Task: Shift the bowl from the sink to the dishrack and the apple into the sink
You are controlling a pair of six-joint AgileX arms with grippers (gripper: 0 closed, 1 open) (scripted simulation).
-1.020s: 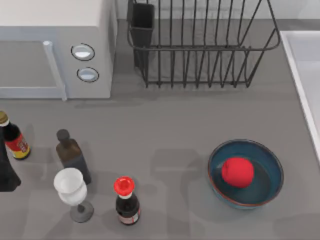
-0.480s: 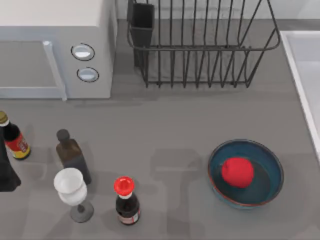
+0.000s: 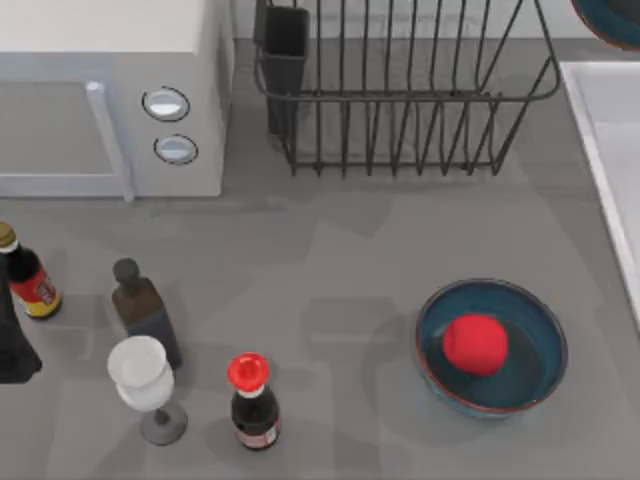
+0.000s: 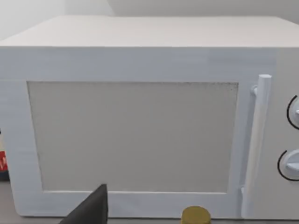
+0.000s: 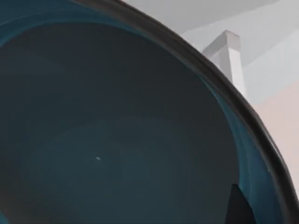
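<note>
Above the sink's corner, bowl (image 3: 612,20).

Microwave (image 4: 140,121): white, front-on, pale grey door window. Door handle (image 4: 256,140): vertical white bar beside the window. Two round dials (image 4: 294,112), cut by the frame edge, one above the other. Gold bottle cap (image 4: 195,215) at lower edge. Dark wedge-shaped part (image 4: 91,210) beside it.
</note>
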